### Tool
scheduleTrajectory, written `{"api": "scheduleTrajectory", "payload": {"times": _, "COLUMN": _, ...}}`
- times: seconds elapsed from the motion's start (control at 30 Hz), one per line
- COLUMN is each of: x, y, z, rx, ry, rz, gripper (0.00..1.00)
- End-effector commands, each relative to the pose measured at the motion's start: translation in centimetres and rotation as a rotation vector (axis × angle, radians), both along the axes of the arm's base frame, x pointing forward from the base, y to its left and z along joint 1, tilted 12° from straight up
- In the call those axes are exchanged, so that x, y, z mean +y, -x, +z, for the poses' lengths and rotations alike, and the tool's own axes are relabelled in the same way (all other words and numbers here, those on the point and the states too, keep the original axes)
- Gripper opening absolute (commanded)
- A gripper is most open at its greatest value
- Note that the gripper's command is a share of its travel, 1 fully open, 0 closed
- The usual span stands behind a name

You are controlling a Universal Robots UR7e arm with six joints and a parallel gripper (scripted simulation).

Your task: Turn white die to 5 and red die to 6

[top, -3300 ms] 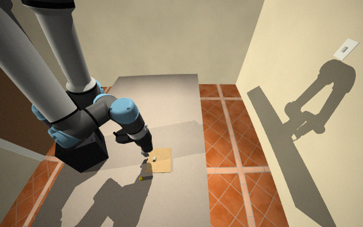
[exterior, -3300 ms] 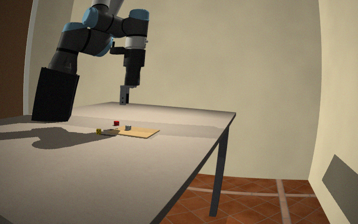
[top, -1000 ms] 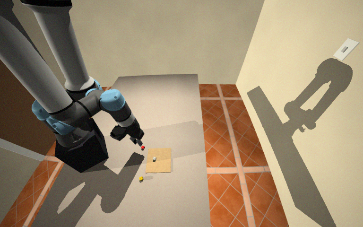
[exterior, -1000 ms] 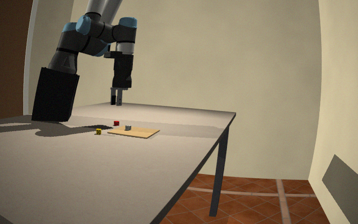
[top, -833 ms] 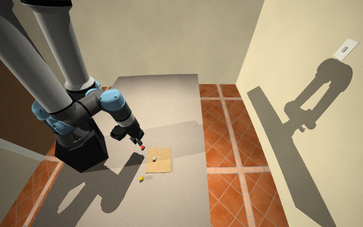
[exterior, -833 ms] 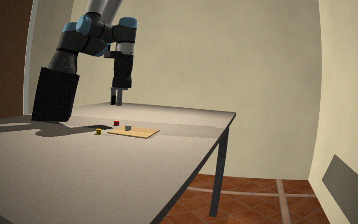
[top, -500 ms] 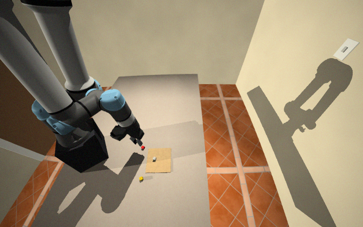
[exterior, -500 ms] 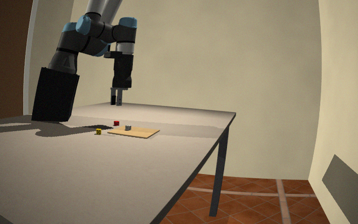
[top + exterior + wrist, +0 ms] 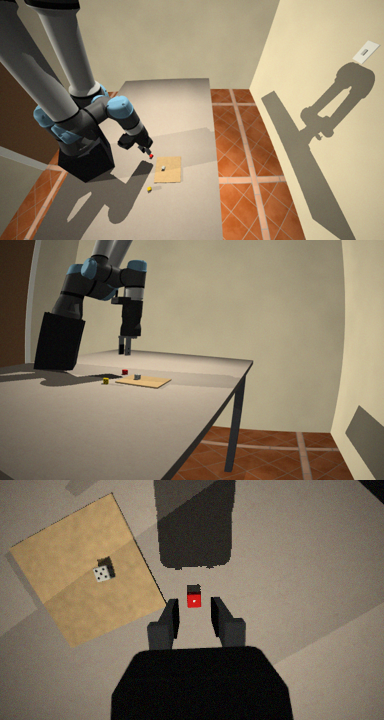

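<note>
The red die (image 9: 194, 600) lies on the bare table just off the mat's edge, one pip up; it also shows in the top view (image 9: 151, 155) and the exterior view (image 9: 124, 371). The white die (image 9: 102, 573) sits on the tan mat (image 9: 87, 570) with five pips up, also seen in the exterior view (image 9: 137, 376). The yellow die (image 9: 149, 188) lies on the table off the mat. My gripper (image 9: 194, 609) (image 9: 124, 348) hangs well above the red die, fingers partly open and empty.
The robot's black base (image 9: 58, 340) stands at the table's back left. The table's right edge (image 9: 215, 412) drops to a tiled floor.
</note>
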State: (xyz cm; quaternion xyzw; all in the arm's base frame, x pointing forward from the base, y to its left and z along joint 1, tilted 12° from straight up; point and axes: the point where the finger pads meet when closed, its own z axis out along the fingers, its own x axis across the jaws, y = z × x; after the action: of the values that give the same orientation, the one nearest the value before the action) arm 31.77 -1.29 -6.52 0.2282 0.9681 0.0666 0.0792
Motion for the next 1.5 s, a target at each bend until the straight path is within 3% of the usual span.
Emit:
{"api": "scheduleTrajectory", "payload": {"times": 0.0, "x": 0.0, "y": -0.1, "z": -0.5, "rx": -0.001, "ry": 0.0, "rz": 0.0, "gripper": 0.64}}
{"api": "scheduleTrajectory", "payload": {"times": 0.87, "x": 0.3, "y": -0.7, "z": -3.8, "rx": -0.001, "ry": 0.0, "rz": 0.0, "gripper": 0.64}}
{"api": "scheduleTrajectory", "payload": {"times": 1.47, "x": 0.4, "y": -0.8, "z": -4.4, "rx": -0.001, "ry": 0.0, "rz": 0.0, "gripper": 0.64}}
